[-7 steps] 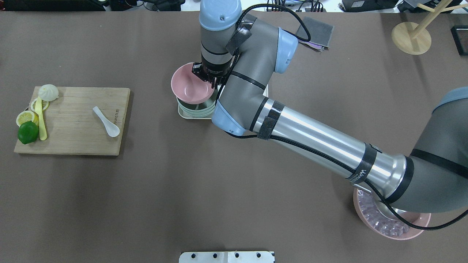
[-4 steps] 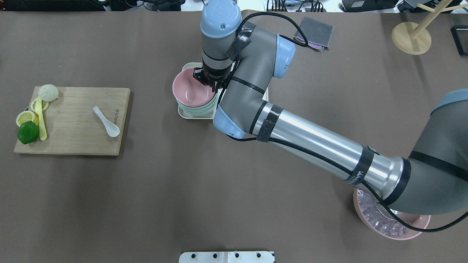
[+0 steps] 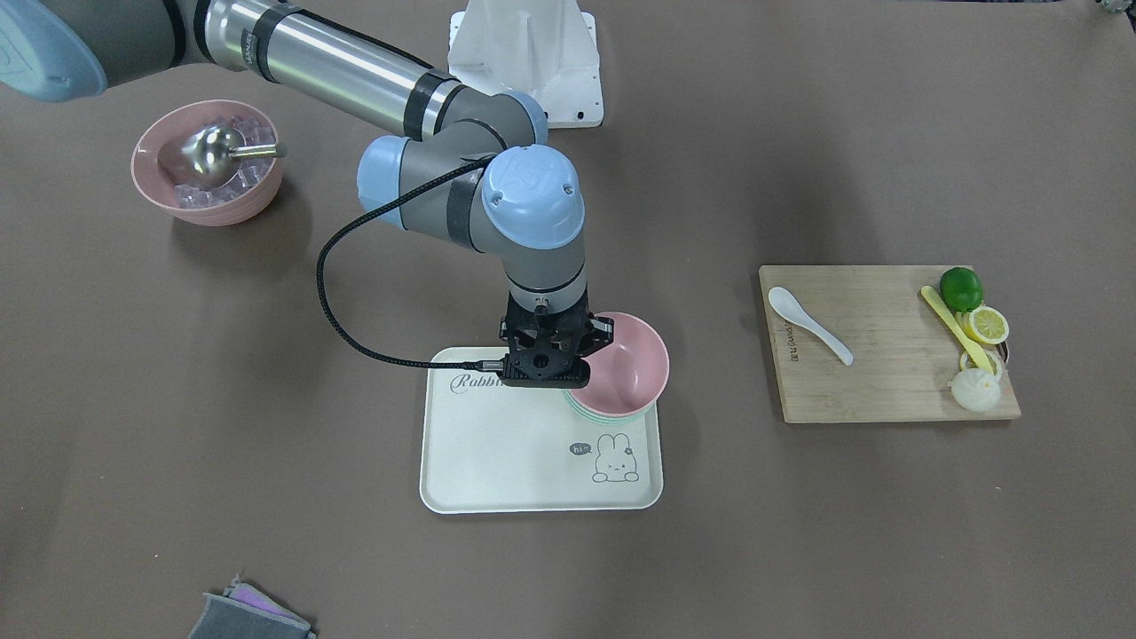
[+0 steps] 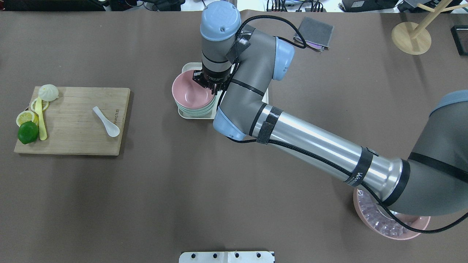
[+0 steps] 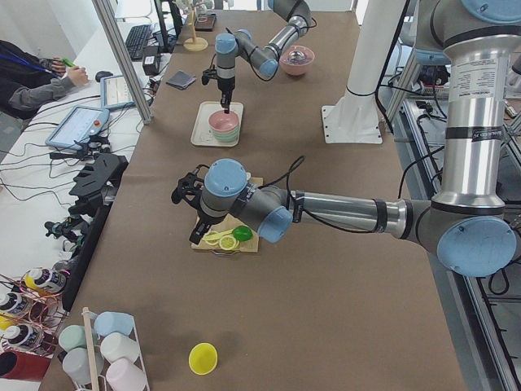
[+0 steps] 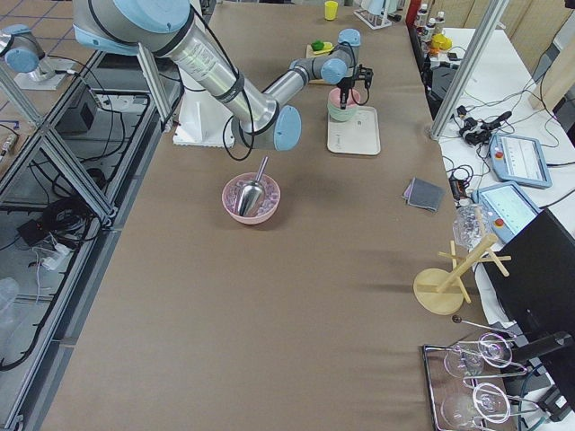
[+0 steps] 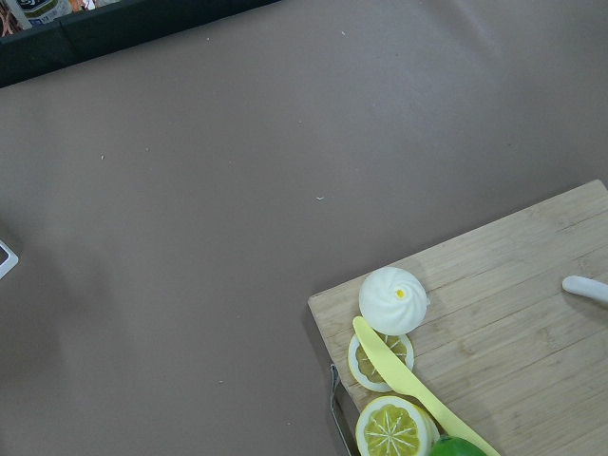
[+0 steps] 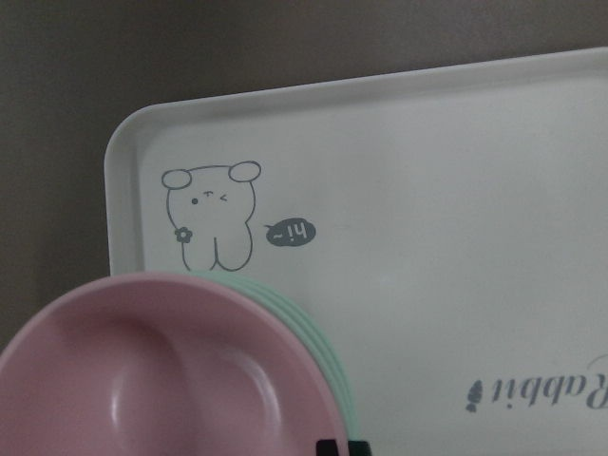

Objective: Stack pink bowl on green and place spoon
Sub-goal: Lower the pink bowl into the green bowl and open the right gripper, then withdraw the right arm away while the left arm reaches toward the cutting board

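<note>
The pink bowl [image 4: 190,93] was tilted and raised a second ago. It has since come down level and now nests in the green bowls [image 4: 197,109] at the left end of the white tray [image 3: 497,461]. The right gripper [image 4: 212,84] pinches the bowl's right rim.

Well to the left, the white spoon [image 4: 106,122] lies on the cutting board [image 4: 73,142], apart from the lime [image 4: 27,132], the yellow knife [image 4: 41,120] and the bun [image 4: 48,92]. The left gripper [image 5: 195,232] hangs over the board's left end, and its fingers are spread.

The pink bowl is smooth, pale and upright.
</note>
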Tool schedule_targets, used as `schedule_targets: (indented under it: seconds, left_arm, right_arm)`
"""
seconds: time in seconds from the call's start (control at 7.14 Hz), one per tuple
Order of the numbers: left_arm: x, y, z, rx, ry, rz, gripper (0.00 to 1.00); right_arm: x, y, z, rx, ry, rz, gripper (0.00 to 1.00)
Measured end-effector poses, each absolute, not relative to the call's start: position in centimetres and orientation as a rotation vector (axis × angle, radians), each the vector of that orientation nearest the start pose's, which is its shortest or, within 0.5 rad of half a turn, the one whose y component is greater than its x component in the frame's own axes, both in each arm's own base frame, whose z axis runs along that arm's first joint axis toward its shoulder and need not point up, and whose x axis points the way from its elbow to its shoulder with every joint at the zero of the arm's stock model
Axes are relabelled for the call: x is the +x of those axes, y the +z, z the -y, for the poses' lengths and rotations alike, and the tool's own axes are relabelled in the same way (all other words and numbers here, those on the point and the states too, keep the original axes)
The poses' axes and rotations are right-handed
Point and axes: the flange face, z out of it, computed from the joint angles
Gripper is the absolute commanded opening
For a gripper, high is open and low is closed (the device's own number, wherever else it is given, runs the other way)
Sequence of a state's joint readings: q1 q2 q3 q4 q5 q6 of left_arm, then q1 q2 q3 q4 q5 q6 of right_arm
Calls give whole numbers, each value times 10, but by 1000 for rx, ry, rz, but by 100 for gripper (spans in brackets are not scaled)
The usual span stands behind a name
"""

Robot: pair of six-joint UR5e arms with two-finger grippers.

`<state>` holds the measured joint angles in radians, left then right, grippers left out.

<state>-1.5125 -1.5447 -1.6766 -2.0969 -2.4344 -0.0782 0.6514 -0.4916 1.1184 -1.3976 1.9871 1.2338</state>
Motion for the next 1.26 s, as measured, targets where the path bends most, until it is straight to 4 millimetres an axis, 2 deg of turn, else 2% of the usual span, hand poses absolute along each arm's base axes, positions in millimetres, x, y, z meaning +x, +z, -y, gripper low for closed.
schedule_targets:
  seconds: [0.14,0.42,0.56,0.7,0.84,0.98,1.12,1.26]
  left_arm:
    - [-28,553,501,509,243,-873,98]
    - [-28,553,501,506,241,-873,99]
    - [-29,554,501,497,227,-875,99]
    - [-27,554,503,468,178,-886,99]
    - [-19,552,504,415,95,-909,99]
    - [-3,549,506,346,2,-938,99]
    - [19,540,508,272,-101,-962,98]
    - [52,524,510,208,-204,-964,98]
  right_arm:
    - [-601,125,576,32,116,882,99]
    - [-598,125,578,33,119,885,100]
    - [-589,124,585,28,122,892,100]
    - [-570,128,601,5,110,910,100]
    - [-543,146,619,-3,74,920,100]
    - [-511,177,636,21,34,912,100]
    - [-470,214,649,64,5,895,100]
    - [-417,253,657,123,-22,875,100]
